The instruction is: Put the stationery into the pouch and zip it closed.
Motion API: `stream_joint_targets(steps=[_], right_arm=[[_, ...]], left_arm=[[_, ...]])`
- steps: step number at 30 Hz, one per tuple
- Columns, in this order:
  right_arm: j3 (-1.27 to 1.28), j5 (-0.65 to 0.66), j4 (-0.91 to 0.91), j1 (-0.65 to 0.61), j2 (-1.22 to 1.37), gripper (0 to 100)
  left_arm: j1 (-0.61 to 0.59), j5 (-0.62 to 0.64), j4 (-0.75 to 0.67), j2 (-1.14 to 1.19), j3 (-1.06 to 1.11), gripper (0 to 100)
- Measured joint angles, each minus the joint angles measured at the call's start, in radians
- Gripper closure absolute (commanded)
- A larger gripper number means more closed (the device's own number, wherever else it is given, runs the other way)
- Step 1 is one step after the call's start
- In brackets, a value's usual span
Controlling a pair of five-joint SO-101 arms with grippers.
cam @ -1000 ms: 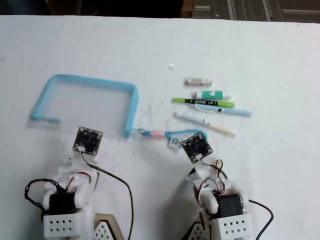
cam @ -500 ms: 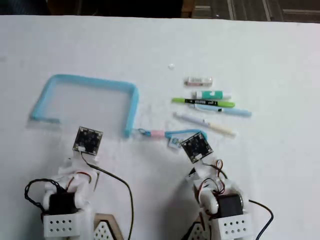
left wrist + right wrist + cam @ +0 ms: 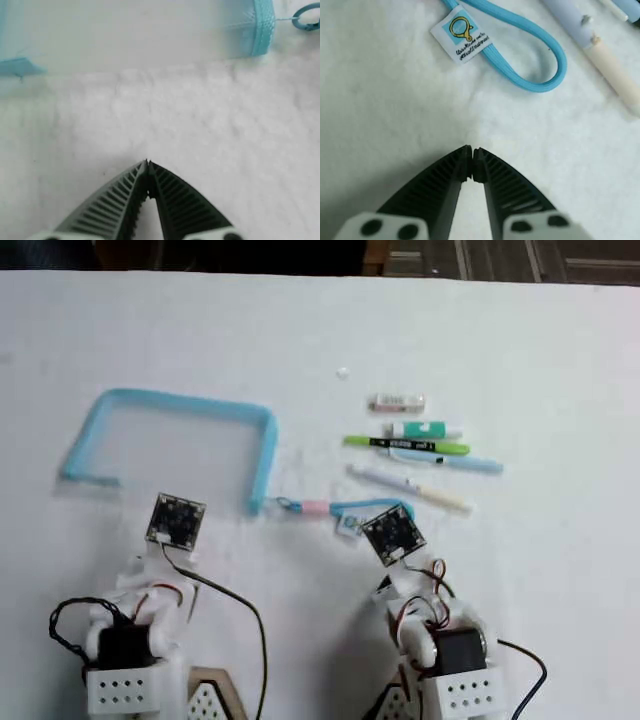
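Pouch (image 3: 180, 403) beyond left tool (image 3: 148, 163), pens (image 3: 405, 445) beyond right tool (image 3: 472, 150)

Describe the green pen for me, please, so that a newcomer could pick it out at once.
On the white table, look right of the blue-edged pouch, where five pieces of stationery lie together. The green pen is the middle one, between a short white-and-green marker and a pale blue pen; it alone is lime green with a dark band.

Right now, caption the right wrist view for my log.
Shut right gripper above the white table, short of the blue strap loop and its tag, pens beyond.
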Motion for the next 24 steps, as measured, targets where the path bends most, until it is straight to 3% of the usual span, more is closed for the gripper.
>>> stream_joint_targets(steps=[6, 14, 20, 24], right_arm=[[0.000, 0.000, 0.000, 0.000, 0.000, 98.0], [0.000, 0.000, 0.000, 0.000, 0.000, 98.0], [0.000, 0.000, 0.000, 0.000, 0.000, 98.0], [0.000, 0.000, 0.000, -0.002, 0.000, 98.0]], left_arm=[[0.000, 0.000, -0.020, 0.003, 0.000, 98], [-0.069, 0.000, -0.318, 0.011, -0.100, 98], [-0.074, 0.003, -0.342, 0.011, -0.184, 97], [-0.074, 0.126, -0.288, 0.011, -0.287, 90]])
